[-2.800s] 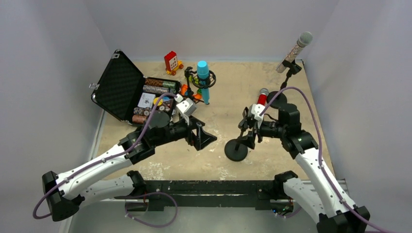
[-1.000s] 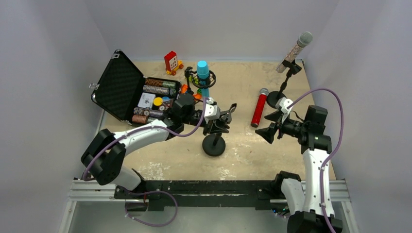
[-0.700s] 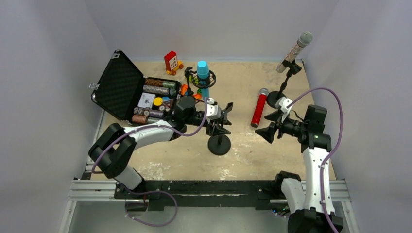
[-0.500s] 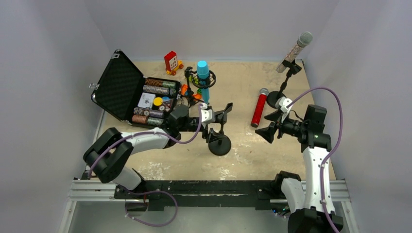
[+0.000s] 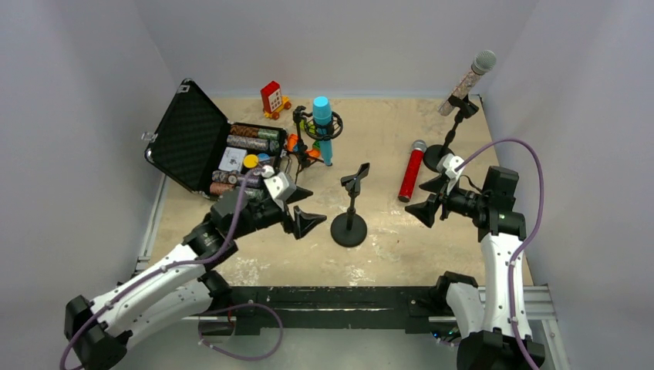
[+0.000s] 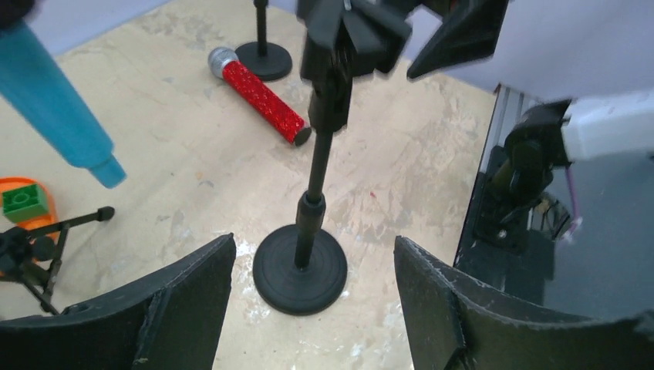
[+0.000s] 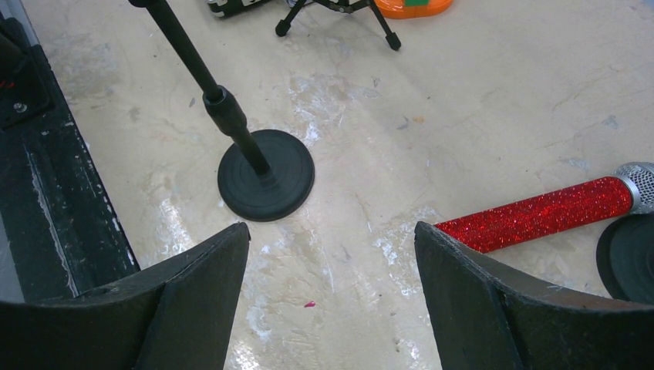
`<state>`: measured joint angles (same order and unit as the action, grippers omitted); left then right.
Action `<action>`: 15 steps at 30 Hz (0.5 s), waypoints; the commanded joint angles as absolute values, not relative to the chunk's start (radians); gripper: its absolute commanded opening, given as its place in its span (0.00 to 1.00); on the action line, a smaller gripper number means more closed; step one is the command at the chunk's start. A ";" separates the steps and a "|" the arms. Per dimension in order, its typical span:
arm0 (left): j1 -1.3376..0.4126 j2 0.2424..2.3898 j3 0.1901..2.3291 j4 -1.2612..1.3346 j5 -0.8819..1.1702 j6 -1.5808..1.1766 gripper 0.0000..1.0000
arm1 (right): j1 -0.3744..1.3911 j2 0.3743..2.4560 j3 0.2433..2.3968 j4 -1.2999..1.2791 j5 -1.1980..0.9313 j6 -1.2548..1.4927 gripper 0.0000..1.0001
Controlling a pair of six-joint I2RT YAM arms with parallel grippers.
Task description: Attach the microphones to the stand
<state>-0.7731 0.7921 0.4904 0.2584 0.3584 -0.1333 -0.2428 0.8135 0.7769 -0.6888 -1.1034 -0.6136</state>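
Observation:
An empty black stand (image 5: 348, 229) with a top clip (image 5: 355, 173) stands mid-table, with nothing holding it. The red glitter microphone (image 5: 411, 172) lies flat to its right. The silvery-pink microphone (image 5: 466, 77) sits tilted in a stand at the back right. The cyan-blue microphone (image 5: 322, 127) sits in a ring mount on a small tripod. My left gripper (image 5: 301, 213) is open and empty, left of the stand. In the left wrist view the stand (image 6: 301, 268) shows between the jaws of the left gripper (image 6: 314, 254), farther off. My right gripper (image 5: 432, 202) is open and empty, near the red microphone (image 7: 540, 216).
An open black case (image 5: 193, 139) of poker chips lies at the back left. A red and yellow toy (image 5: 271, 98) stands behind it. An orange piece (image 5: 294, 142) lies by the tripod. The second stand's base (image 7: 628, 258) is close to my right gripper. Grey walls surround the table.
My left gripper has let go of the empty stand and pulled back to the left and nearer. The stand stays upright mid-table. The right arm has not moved in the last second.

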 commanded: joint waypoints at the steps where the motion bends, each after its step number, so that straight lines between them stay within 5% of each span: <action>1: -0.778 0.745 0.823 -0.271 0.231 -0.294 0.81 | -0.247 0.812 0.779 -0.694 -1.130 -0.627 0.82; 15: -0.895 1.385 1.928 -1.089 0.061 -0.294 0.81 | -0.247 0.793 0.779 -0.696 -1.144 -0.621 0.82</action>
<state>-0.8272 1.2022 1.7176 -0.8116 0.1806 -0.3298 -0.2428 0.8085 0.7769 -0.6918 -1.1103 -0.6136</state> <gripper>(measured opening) 0.811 0.818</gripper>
